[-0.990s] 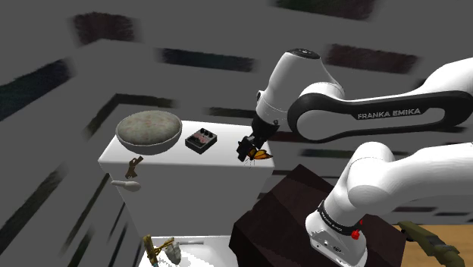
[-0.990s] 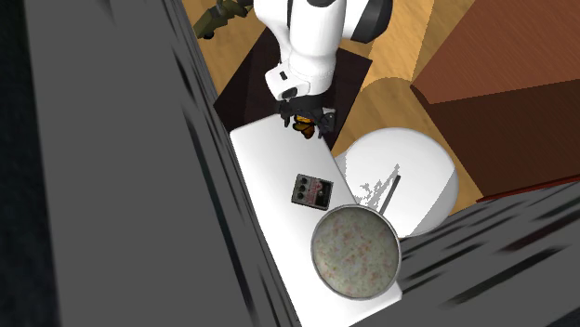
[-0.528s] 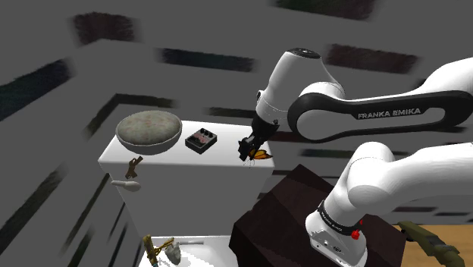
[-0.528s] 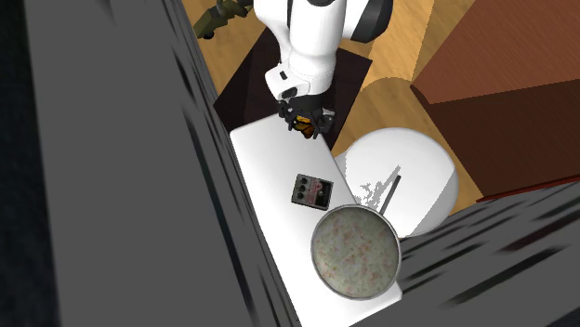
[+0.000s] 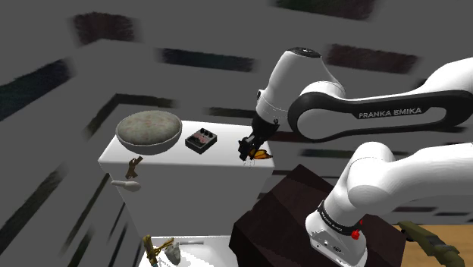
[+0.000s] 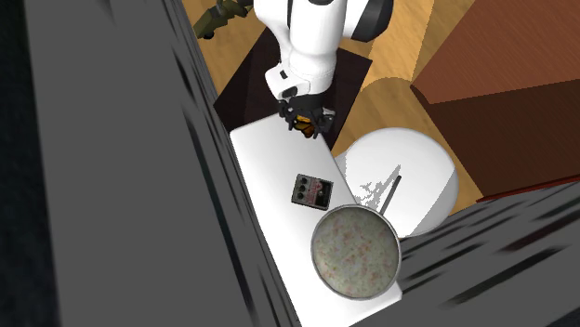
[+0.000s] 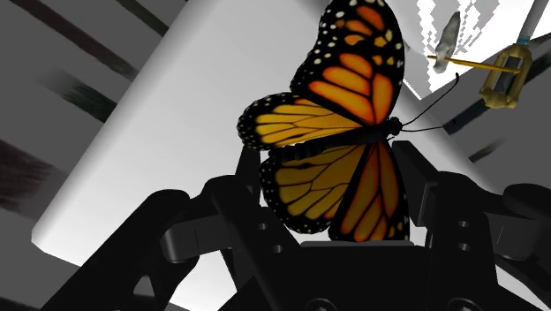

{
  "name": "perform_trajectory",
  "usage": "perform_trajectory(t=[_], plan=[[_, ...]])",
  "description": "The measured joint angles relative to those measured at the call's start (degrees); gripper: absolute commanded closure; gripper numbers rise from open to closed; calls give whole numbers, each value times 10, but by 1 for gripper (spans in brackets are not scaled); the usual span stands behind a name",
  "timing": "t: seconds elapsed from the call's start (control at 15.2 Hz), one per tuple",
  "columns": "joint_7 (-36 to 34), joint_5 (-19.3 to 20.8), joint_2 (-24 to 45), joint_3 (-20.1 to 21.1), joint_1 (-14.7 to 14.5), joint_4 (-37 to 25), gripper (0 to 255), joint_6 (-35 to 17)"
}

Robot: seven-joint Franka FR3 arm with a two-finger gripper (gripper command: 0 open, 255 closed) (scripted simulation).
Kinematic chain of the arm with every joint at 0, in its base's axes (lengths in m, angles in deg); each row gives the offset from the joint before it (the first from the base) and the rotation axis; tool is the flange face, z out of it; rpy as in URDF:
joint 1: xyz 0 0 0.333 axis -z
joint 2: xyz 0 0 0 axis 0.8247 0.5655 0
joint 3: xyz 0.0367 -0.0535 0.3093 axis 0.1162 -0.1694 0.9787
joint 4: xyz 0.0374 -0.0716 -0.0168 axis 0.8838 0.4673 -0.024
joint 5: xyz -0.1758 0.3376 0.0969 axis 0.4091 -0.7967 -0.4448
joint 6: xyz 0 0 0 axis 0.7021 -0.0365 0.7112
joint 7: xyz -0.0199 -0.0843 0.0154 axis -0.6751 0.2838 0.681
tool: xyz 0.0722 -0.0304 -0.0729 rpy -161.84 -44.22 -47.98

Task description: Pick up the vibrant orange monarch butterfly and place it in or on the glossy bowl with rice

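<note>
Fingers [image 7: 245, 199] of the black gripper [image 7: 331, 177] were closed in on the butterfly [image 7: 349, 132], one at each side of its lower wings. Both seemed to touch the wing edges, so the gripper clasped it. The butterfly lay flat between them. It had orange wings with black veins and a black border with small white dots, and two thin antennae pointed away from the body.

In the shoulder view the gripper [image 5: 246, 149] and the butterfly [image 5: 260, 155] were at the corner of the white table [image 5: 178, 161] nearest to the dark stand [image 5: 296, 205]. Whether the butterfly touched the top, I could not tell. In the second exterior view the gripper [image 6: 307, 118] was over the same end of the table [image 6: 270, 176], with the butterfly [image 6: 309, 127] under it.

The bowl [image 5: 148, 130] was at the other end, well apart. It was round, with a grey wall and a domed, mottled grey filling. Between the two lay a small black box [image 5: 202, 141] with knobs, flat on the smooth white top.
</note>
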Motion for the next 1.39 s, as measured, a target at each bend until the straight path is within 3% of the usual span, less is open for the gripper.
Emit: perform_trajectory(t=[1.39], plan=[[-4, 32, -21, -31, 16, -144, 255, 166]])
